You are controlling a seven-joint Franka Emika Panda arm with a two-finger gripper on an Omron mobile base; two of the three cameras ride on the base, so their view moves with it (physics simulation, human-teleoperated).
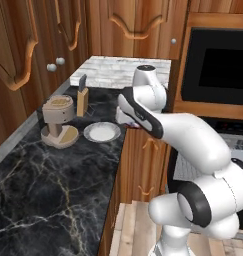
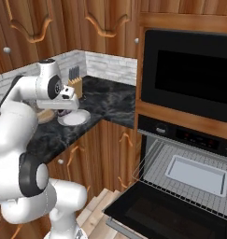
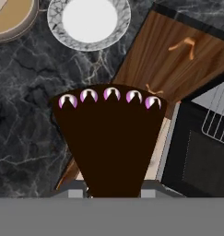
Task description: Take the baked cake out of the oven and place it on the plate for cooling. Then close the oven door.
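The baked cake (image 3: 109, 138), a dark brown wedge with a row of pale pink dollops on its wide end, is held between my gripper's fingers. My gripper (image 3: 112, 186) is shut on it and hangs over the counter's front edge, beside the plate. The plate (image 3: 89, 20) is round, white and bare; it also shows on the counter (image 1: 102, 132) (image 2: 74, 118). My gripper (image 1: 127, 120) (image 2: 66, 110) hovers just right of the plate. The oven (image 2: 189, 135) stands at the right with its oven door (image 2: 171, 217) dropped flat open.
A pale grey baking tray (image 2: 196, 174) lies on the oven's pulled-out wire rack (image 2: 154, 161). A tan coffee grinder (image 1: 58, 120) and a wooden knife block (image 1: 82, 100) stand left of the plate. The black microwave (image 2: 189, 70) sits above the oven.
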